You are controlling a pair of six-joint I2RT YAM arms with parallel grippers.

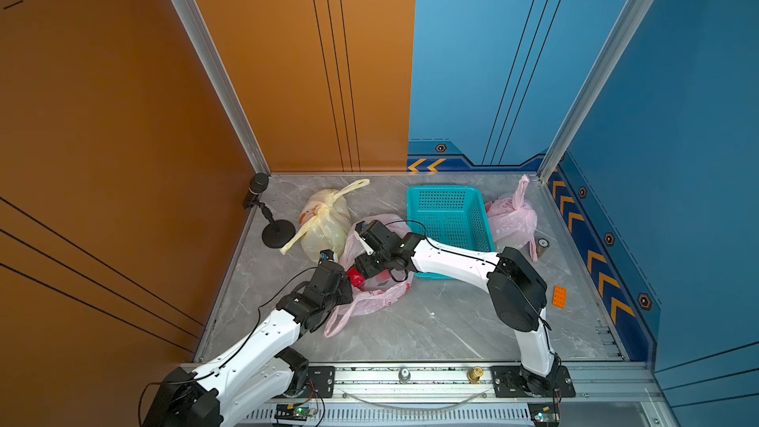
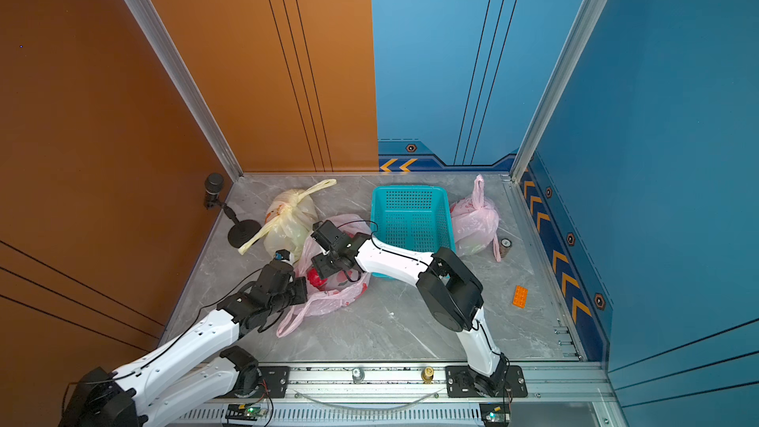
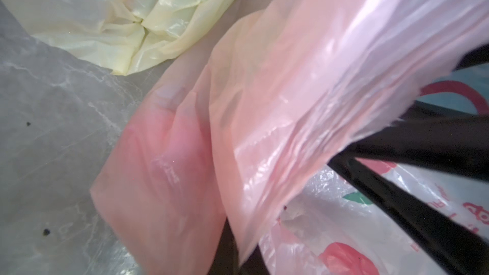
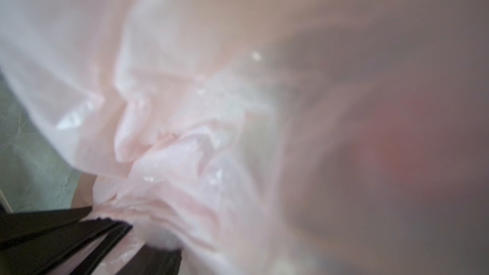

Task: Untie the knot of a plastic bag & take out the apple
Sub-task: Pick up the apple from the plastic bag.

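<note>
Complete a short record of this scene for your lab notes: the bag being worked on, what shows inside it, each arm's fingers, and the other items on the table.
Worked bag: middle pink bag, handle loop lying loose on the table
Inside: red object, likely the apple
Left arm: left gripper fingers shut, apparently pinching the bag's film
Right arm: right gripper at the bag's mouth; state of fingers unclear
Others: yellow bag, tied; teal basket; second pink bag, tied; orange brick; microphone stand
</note>
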